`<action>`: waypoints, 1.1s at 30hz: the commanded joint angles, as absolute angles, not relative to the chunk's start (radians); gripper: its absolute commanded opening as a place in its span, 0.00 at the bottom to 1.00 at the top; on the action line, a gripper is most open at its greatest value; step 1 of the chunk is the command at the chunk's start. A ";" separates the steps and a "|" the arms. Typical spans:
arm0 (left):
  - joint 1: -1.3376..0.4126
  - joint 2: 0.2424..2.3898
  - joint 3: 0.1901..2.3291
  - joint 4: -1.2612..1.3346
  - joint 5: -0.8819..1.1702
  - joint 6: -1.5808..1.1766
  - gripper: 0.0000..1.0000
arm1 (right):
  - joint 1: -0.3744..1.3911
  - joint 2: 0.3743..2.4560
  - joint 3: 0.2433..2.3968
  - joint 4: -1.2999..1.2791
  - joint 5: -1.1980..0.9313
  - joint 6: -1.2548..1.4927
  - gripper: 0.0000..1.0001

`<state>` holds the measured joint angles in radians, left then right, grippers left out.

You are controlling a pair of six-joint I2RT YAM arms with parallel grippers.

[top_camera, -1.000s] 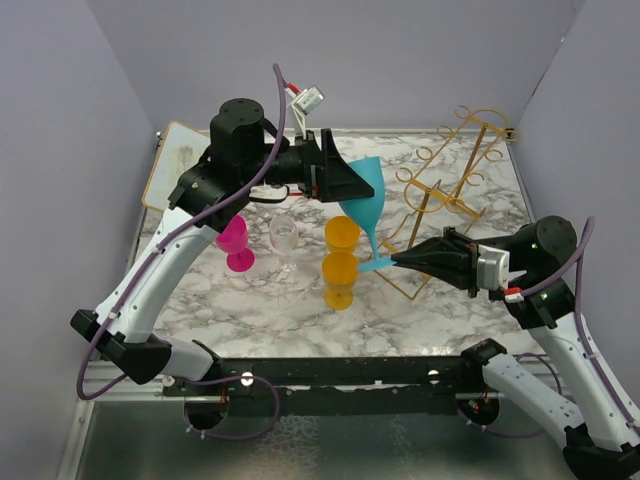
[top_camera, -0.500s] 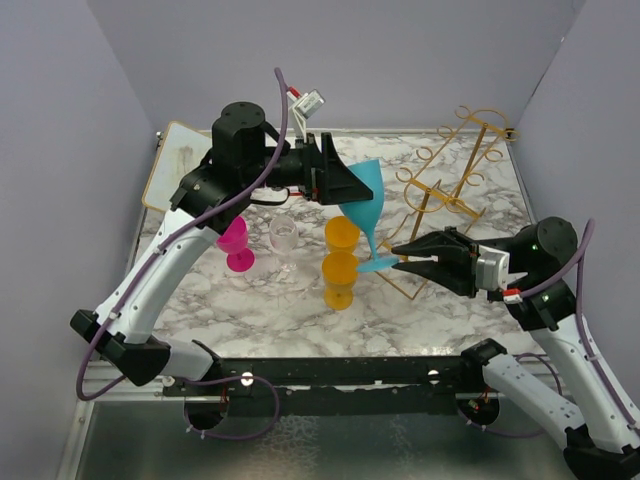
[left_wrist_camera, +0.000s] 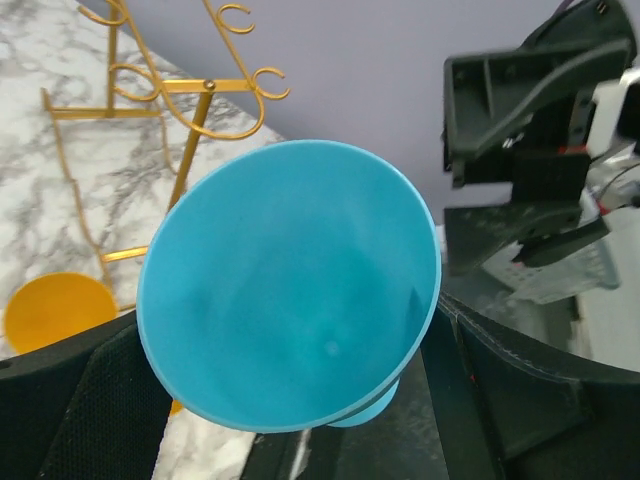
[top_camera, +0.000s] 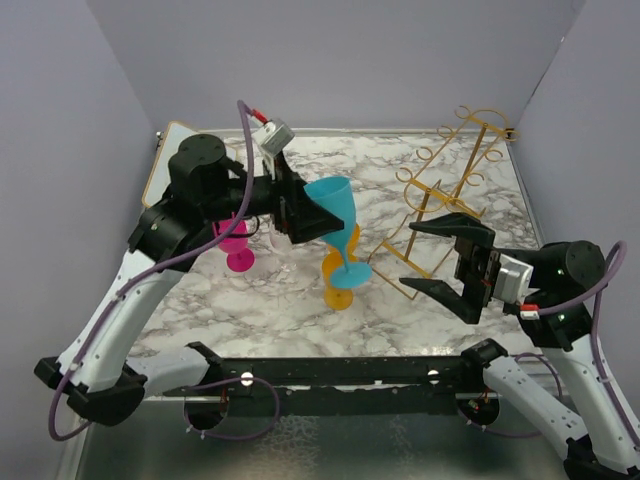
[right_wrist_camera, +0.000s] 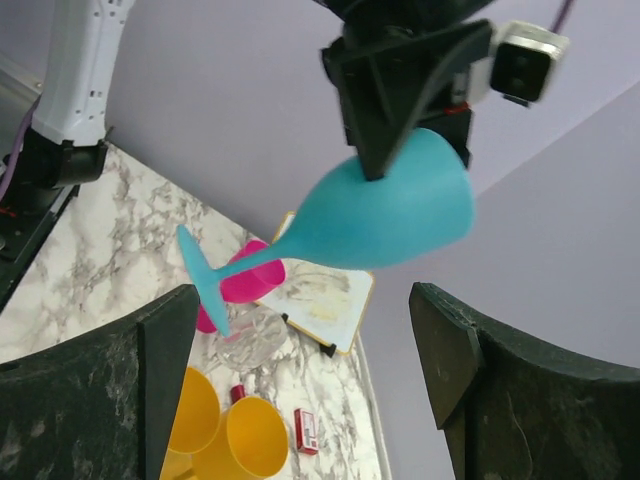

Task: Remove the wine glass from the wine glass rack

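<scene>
The blue wine glass (top_camera: pixel 335 205) hangs in the air over the table, off the gold wire wine glass rack (top_camera: pixel 450 190). My left gripper (top_camera: pixel 305 215) is shut on its bowl, with the foot (top_camera: pixel 352 272) pointing down and toward me. The bowl (left_wrist_camera: pixel 290 300) fills the left wrist view, a finger on each side and the rack (left_wrist_camera: pixel 190 100) behind. My right gripper (top_camera: pixel 428 256) stands open to the right of the foot, touching nothing. From the right wrist the glass (right_wrist_camera: pixel 390 215) floats beyond my right gripper (right_wrist_camera: pixel 300 310), clear of it.
Two orange glasses (top_camera: pixel 340 275) stand under the blue glass's foot. A pink glass (top_camera: pixel 238 245) stands to their left, with a clear glass (right_wrist_camera: pixel 250 340) beside it. A white board (top_camera: pixel 165 165) leans at the back left. A small red box (right_wrist_camera: pixel 307 428) lies on the marble.
My right gripper has opened, let go of the blue glass's foot and pulled back to the right. The left arm has swung the glass left and a little more upright.
</scene>
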<state>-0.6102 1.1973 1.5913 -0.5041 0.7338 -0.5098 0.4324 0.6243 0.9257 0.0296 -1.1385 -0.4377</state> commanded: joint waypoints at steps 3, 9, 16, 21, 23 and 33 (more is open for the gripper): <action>-0.606 0.945 1.428 -0.596 0.602 -0.160 0.91 | 0.436 0.542 0.953 0.023 -0.998 -0.369 0.88; -0.605 0.739 1.170 -0.581 0.413 0.044 0.89 | 0.437 0.472 0.889 0.108 -0.816 -0.324 0.88; -0.606 0.625 0.892 -0.396 0.369 0.128 0.88 | 0.438 0.453 0.854 0.160 -0.692 -0.308 0.89; -0.606 0.491 0.645 -0.137 0.281 0.140 0.88 | 0.437 0.425 0.829 0.191 -0.634 -0.308 0.89; -0.606 0.458 0.584 -0.084 0.225 0.146 0.88 | 0.437 0.412 0.824 0.191 -0.611 -0.315 0.89; -0.606 0.405 0.373 0.052 0.176 0.204 0.92 | 0.437 0.362 0.784 0.235 -0.481 -0.341 0.90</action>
<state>-0.6098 0.4194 0.4213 -0.0612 0.2047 0.1635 0.4324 0.3748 0.7929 0.2028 -0.5613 -0.3275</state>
